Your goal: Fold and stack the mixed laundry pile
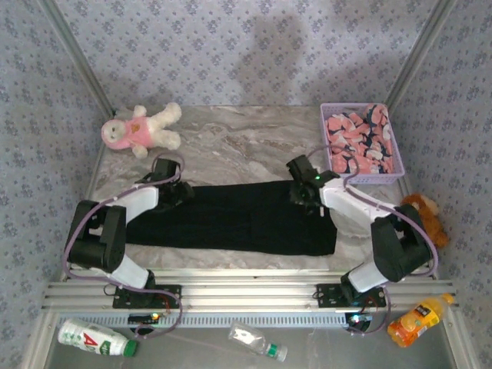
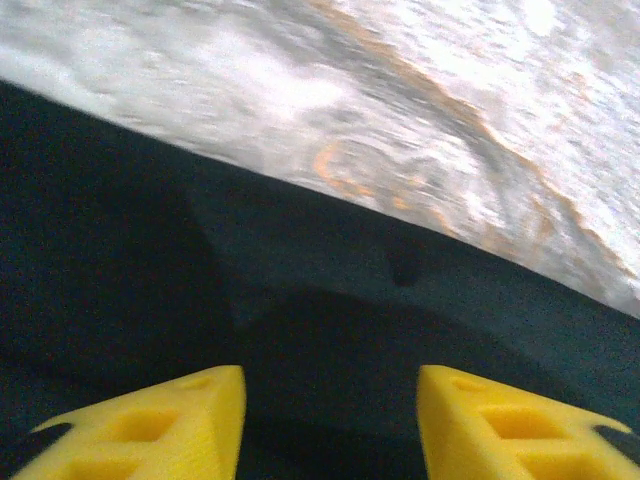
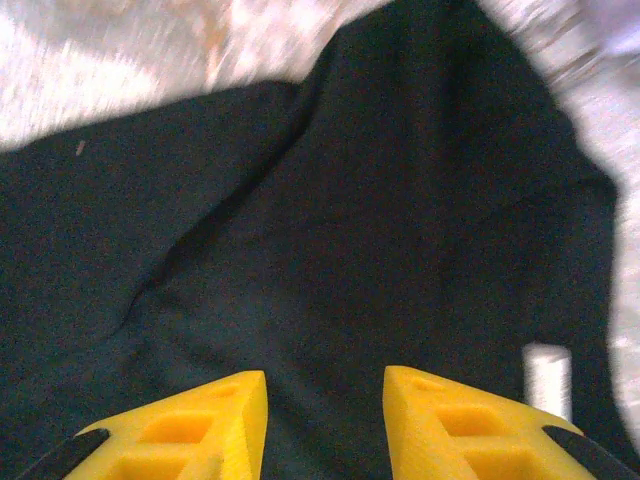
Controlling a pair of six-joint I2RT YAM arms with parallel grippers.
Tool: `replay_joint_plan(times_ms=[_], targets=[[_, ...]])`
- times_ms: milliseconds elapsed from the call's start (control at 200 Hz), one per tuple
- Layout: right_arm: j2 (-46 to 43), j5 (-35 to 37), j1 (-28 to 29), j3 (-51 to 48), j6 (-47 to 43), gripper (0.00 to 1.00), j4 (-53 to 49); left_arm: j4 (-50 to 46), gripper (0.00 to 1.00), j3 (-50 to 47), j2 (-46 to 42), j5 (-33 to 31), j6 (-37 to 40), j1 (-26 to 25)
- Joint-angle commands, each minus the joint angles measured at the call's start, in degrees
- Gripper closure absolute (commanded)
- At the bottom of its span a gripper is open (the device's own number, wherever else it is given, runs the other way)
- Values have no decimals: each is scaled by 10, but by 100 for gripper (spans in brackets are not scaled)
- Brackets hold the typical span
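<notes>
The black T-shirt (image 1: 238,219) lies flat on the marble table (image 1: 246,142) as a long band, running left to right. My left gripper (image 1: 183,192) hovers low over the band's far left edge. In the left wrist view the left gripper (image 2: 330,385) has its yellow fingers (image 2: 190,420) apart, with black cloth (image 2: 120,250) beneath and nothing pinched. My right gripper (image 1: 302,192) is over the far right end. In the right wrist view the right gripper (image 3: 325,385) also stands open above the shirt (image 3: 400,200). The pink printed garment (image 1: 361,142) sits bunched in the basket.
The lavender mesh basket (image 1: 396,175) stands at the back right. A pink-and-white plush toy (image 1: 142,129) lies at the back left, and an orange-brown plush (image 1: 424,211) is at the right edge. Bottles (image 1: 96,338) lie in front of the rail. A white label (image 3: 547,380) shows on the shirt.
</notes>
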Motion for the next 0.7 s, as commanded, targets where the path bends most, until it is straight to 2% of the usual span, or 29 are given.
replay_joint_plan(times_ms=[0, 90, 135, 205, 295, 515, 575, 695], targets=[[-4, 0, -47, -9, -50, 61, 31, 19, 64, 42, -2, 33, 3, -28], [14, -16, -75, -11, -55, 61, 63, 48, 91, 58, 35, 61, -7, -42], [25, -19, -87, -10, -54, 61, 77, 64, 100, 64, 56, 79, -18, -44], [45, -40, -106, -16, -53, 61, 110, 88, 100, 64, 85, 91, -34, -46], [70, -69, -124, -18, -50, 61, 157, 91, 100, 63, 110, 77, -41, -44], [123, -118, -131, -19, -45, 62, 209, 61, 100, 58, 125, 44, -28, -40], [129, -129, -133, -24, -41, 68, 211, 57, 100, 53, 124, 39, -27, -37], [107, -130, -139, -43, -29, 89, 207, 50, 100, 45, 122, 27, -29, -33]])
